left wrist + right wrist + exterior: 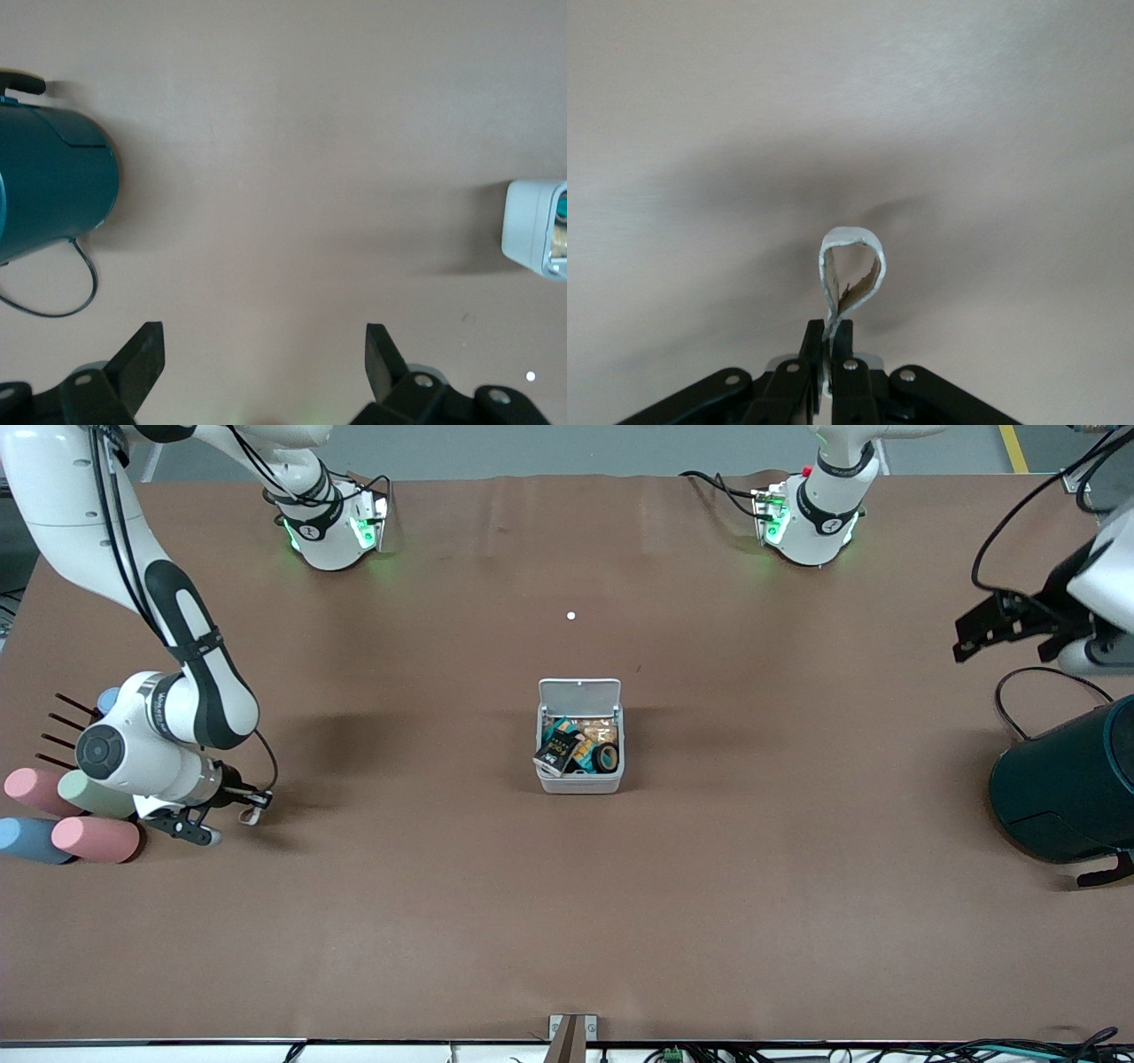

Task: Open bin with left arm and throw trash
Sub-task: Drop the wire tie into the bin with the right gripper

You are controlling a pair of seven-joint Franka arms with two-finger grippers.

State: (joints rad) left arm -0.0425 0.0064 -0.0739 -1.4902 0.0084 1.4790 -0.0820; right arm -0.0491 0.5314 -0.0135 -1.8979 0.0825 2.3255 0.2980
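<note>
Your right gripper [829, 341] pinches a pale, limp, featherlight band loop [850, 266] by its tail, well apart from the small white square plastic bin [580, 779], lid up mid-table; left gripper [266, 354] waits spread wide.

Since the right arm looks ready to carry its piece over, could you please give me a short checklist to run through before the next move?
1. Bin lid raised: ok, it stands open at the edge away from the front camera.
2. Trash already in the bin: ok, a black wrapper and a tape ring lie inside.
3. Right end effector gripping the pale band loop: ok, fingers shut on its tail.
4. Right end effector over the bin: not ok, it sits low beside the pastel cylinders at the right arm's end.
5. Left end effector out of the way: ok, open, waiting near the teal container.
</note>
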